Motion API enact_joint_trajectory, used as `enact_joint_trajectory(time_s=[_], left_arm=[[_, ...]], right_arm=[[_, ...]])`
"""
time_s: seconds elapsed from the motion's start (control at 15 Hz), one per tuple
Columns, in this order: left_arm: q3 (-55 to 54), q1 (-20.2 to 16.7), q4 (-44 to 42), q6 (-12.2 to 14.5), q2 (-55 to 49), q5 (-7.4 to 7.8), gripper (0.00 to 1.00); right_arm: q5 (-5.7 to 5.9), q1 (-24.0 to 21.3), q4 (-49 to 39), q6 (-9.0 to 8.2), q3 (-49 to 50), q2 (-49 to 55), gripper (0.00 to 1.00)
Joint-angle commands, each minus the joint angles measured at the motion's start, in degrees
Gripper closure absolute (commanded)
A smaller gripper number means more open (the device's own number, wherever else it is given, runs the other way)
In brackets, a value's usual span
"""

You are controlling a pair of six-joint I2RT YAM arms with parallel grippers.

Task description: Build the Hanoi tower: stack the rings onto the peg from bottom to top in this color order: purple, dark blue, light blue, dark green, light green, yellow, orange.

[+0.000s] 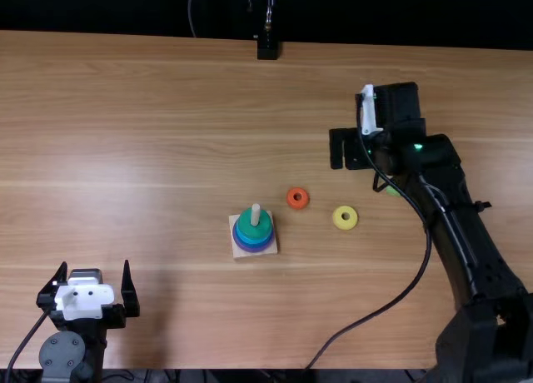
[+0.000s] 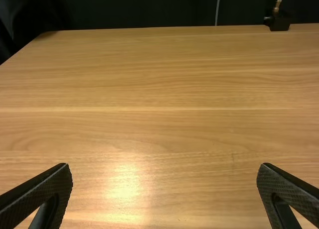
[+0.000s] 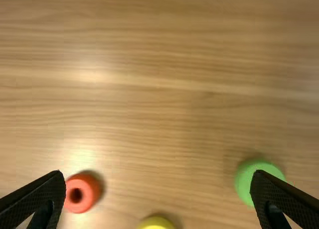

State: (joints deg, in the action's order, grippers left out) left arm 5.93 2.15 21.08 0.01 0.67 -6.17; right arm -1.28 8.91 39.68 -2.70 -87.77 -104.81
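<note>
Bench (image 1: 150, 92) carries everything. Right hand (image 3: 158, 173) beyond and right of peg (image 1: 256, 214), fingers apart, empty, probably for light green ring (image 3: 244, 182). Left hand (image 1: 94, 268) nearer, left of peg, spread, empty, out of way. Base (image 1: 238, 252) steadies purple (image 1: 256, 250), dark blue (image 1: 260, 246), light blue (image 1: 257, 241), dark green (image 1: 248, 231) rings around peg. Light green, yellow (image 1: 345, 217), orange (image 1: 297, 198) rings right of peg, loose for picking.
</note>
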Motion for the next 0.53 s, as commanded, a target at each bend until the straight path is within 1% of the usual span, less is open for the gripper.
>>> enact_joint_trajectory(time_s=[0.0, 0.2, 0.33, 0.47], left_arm=[[-5.9, -0.5, 4.5, 0.2, -0.7, -0.05, 0.00], [-5.9, -0.5, 4.5, 0.2, -0.7, -0.05, 0.00], [-5.9, -0.5, 4.5, 0.2, -0.7, -0.05, 0.00], [-5.9, -0.5, 4.5, 0.2, -0.7, -0.05, 0.00]], right_arm=[[0.33, -3.0, -0.6, 0.17, 1.4, 2.3, 0.00], [0.33, -6.9, -0.7, 0.17, 1.7, 1.9, 0.00], [0.43, -7.5, -0.7, 0.06, 2.6, 0.9, 0.00], [0.54, -8.7, -0.6, 0.06, 3.2, -2.3, 0.00]])
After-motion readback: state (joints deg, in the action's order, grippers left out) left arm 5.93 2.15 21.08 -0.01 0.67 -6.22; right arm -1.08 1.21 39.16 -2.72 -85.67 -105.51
